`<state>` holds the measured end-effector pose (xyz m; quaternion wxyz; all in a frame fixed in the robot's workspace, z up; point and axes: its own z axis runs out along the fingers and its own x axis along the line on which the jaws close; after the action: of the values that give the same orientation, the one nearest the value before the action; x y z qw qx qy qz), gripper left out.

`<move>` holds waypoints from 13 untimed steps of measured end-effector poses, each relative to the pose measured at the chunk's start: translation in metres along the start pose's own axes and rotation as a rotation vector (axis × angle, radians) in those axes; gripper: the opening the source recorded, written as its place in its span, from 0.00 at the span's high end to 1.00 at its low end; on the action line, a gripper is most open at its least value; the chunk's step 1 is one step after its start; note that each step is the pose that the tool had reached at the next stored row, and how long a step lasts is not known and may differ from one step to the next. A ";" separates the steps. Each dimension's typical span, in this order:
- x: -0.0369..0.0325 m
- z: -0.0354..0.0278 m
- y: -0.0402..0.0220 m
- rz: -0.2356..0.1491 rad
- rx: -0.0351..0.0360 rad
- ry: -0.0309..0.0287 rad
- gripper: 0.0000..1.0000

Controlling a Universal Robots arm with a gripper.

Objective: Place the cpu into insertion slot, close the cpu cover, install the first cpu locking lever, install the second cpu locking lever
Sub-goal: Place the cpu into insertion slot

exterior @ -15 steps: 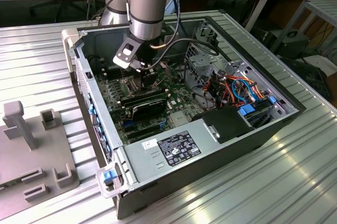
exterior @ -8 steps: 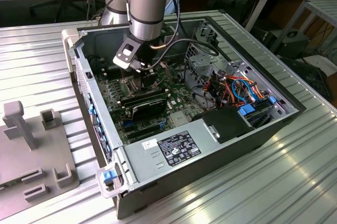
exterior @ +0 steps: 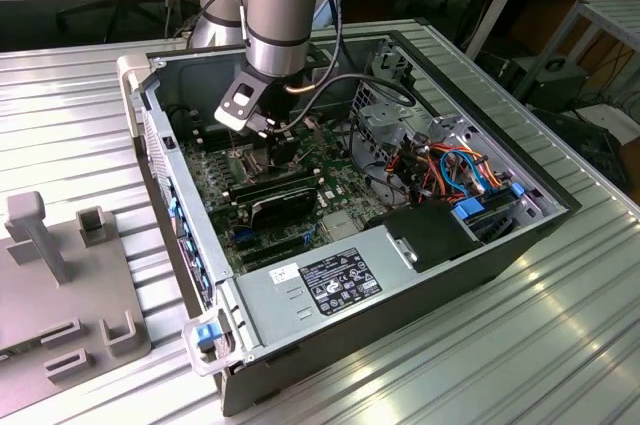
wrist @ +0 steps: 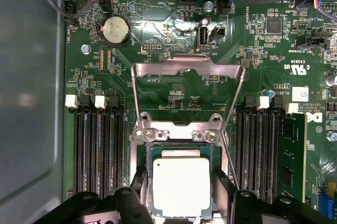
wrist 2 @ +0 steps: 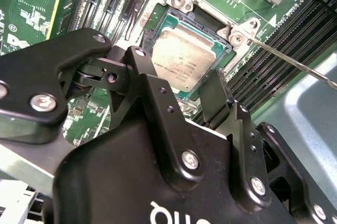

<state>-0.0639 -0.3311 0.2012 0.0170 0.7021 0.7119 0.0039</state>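
The gripper (wrist 2: pixel 176 70) reaches down into an open computer case (exterior: pixel 180 245), over the far part of the green motherboard (wrist: pixel 179 95). Its black fingers (wrist 2: pixel 158 108) are part open around the cpu (wrist: pixel 180 184), one clear of each of two opposite edges, so the claw does not grip the chip. The cpu lies flat, silver top up, within the insertion slot (wrist 2: pixel 179 3); whether it is fully seated on the pins cannot be told.

The cpu cover (wrist: pixel 187 67) is swung open on its hinge and stands away from the socket, with bare board visible through its square window. In the second wrist view a thin silver locking lever (wrist 2: pixel 295 65) juts out from one corner of the socket, unlatched.

Long black memory slots (wrist: pixel 100 150) flank the socket on both sides, and a coin cell battery (wrist: pixel 116 30) sits on the board beyond the cover.

The case rests on a ribbed metal table (exterior: pixel 560 345). A grey fixture (exterior: pixel 60 275) stands on the table at the exterior view's left, apart from the case.
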 end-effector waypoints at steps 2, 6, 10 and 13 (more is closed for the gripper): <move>0.0000 0.0000 0.0000 0.002 0.0000 -0.0001 0.38; 0.0006 0.0006 0.0007 0.016 0.0002 -0.0001 0.38; 0.0007 0.0007 0.0012 0.027 0.0005 -0.0005 0.38; 0.0007 0.0007 0.0012 0.028 0.0005 -0.0005 0.38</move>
<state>-0.0627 -0.3304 0.2005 0.0169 0.7121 0.7019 0.0037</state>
